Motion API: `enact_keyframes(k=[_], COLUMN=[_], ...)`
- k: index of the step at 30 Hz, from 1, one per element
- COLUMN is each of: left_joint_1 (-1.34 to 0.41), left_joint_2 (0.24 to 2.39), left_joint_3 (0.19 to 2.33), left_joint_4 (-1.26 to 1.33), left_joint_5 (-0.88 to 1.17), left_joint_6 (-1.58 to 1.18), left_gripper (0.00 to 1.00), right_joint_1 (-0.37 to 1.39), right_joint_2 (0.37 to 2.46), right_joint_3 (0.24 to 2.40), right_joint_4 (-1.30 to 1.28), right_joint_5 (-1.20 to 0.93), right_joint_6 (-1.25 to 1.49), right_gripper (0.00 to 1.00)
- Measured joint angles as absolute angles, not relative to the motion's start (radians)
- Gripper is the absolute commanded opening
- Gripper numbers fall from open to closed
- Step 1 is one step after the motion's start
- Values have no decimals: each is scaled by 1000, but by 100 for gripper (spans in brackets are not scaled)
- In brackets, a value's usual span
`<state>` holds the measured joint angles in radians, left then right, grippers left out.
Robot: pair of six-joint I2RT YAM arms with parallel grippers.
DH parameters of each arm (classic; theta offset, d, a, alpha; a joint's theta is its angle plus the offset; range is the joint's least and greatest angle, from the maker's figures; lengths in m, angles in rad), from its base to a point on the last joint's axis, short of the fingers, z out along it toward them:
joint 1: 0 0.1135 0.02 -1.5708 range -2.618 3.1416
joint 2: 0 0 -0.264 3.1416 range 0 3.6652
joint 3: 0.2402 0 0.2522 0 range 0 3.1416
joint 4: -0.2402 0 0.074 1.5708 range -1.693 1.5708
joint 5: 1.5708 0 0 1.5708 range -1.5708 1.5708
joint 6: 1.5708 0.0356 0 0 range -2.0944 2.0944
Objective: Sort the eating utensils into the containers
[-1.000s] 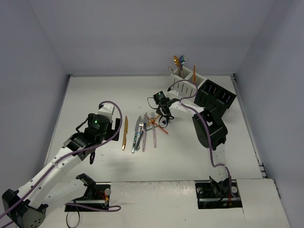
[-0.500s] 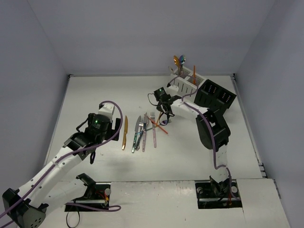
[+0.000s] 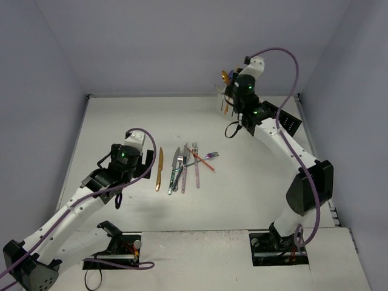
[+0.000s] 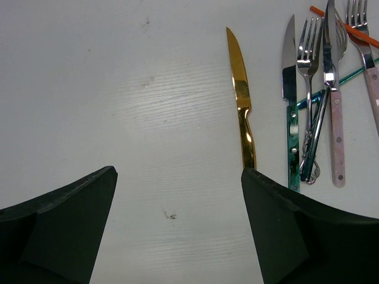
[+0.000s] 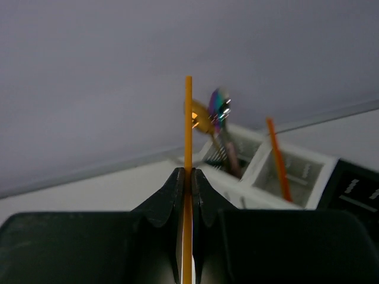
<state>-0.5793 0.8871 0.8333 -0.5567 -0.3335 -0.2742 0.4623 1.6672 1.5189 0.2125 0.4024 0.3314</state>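
My right gripper [image 5: 188, 173] is shut on a thin orange utensil [image 5: 188, 118], whose handle sticks straight up between the jaws. In the top view the right gripper [image 3: 232, 100] hangs high at the back, beside the white container [image 5: 284, 171]. That container holds a gold spoon [image 5: 201, 118], an iridescent spoon [image 5: 220, 103] and an orange utensil [image 5: 277, 157]. The black container [image 3: 290, 123] adjoins it on the right. My left gripper [image 4: 177, 172] is open above bare table, just left of a gold knife [image 4: 243, 100]. Several more utensils lie in a row: a green-handled knife [image 4: 290, 106], a silver fork [image 4: 308, 89] and a pink-handled knife [image 4: 333, 100].
A pink-handled fork [image 4: 367, 59], a thin orange piece [image 4: 343, 26] and a teal handle [image 4: 331, 83] cross each other at the right of the pile [image 3: 188, 165]. Grey walls close in the table on three sides.
The right arm has risen from the pile with the orange utensil in its jaws and swung back to the white container. The left arm has not moved.
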Motion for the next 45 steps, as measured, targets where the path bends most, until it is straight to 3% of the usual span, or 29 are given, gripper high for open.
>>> enact_keyframes(k=[7, 15, 22, 45], left_joint_1=[-579, -579, -579, -611], left_joint_2=[885, 855, 839, 803], left_joint_3=[830, 812, 789, 770], left_joint_4=[-550, -521, -510, -496], left_joint_5=[-342, -345, -360, -404], left_joint_6=[-270, -259, -246, -242], left_gripper=[84, 84, 84, 84], right_joint_1=[267, 238, 205, 164], right_joint_2=[1698, 1875, 2003, 2133], right_joint_3=[1442, 1437, 1448, 1400], right_joint_4=[506, 768, 851, 1060], right_joint_5=[383, 346, 334, 268], right_joint_6=[138, -46, -109, -131], right_gripper=[0, 0, 0, 0])
